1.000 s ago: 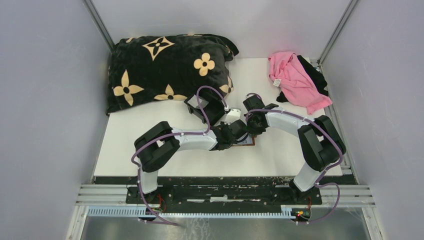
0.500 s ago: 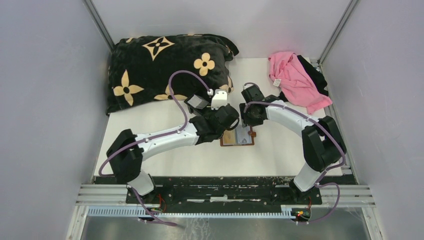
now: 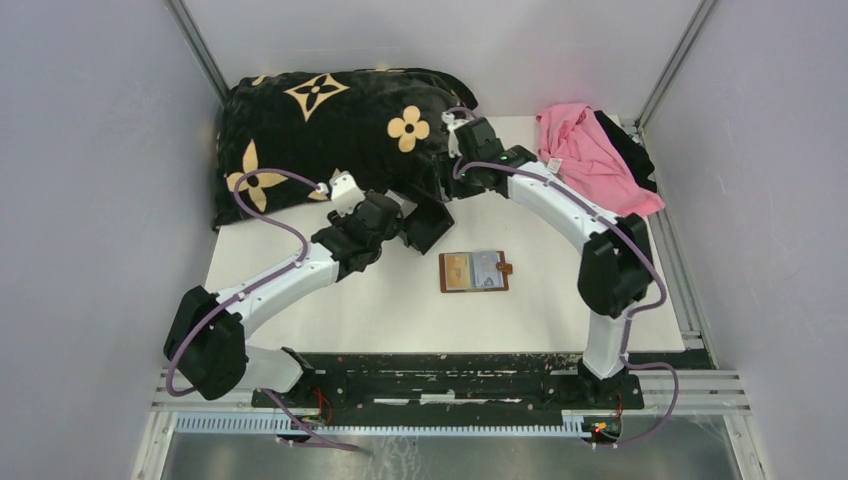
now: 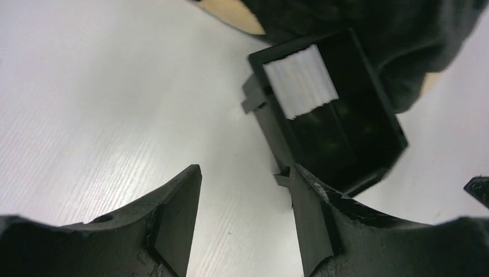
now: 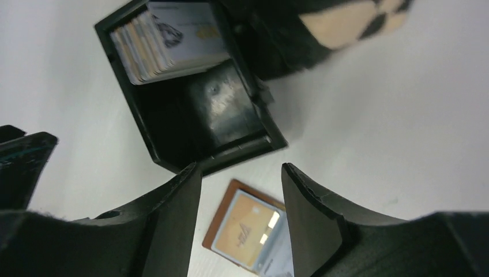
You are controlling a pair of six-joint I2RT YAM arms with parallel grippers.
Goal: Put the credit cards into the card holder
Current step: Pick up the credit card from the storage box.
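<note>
Fingers spread, empty on left gripper (image 4: 245, 173) and right gripper (image 5: 240, 170); likely fetch step: next pinch credit cards (image 5: 167, 40) from tray (image 5: 213, 109), 11 o'clock of card holder (image 3: 473, 270).

The left gripper (image 3: 400, 224) swung from the frame's centre out toward middle left. The right gripper (image 3: 442, 186) climbed to upper centre. That left the open card holder (image 3: 474, 271) uncovered at centre.

White-shelled arms (image 3: 290, 280), black joints (image 3: 210, 345), purple cables (image 3: 265, 173), scuffed black pincer fingers (image 4: 173, 225).
</note>
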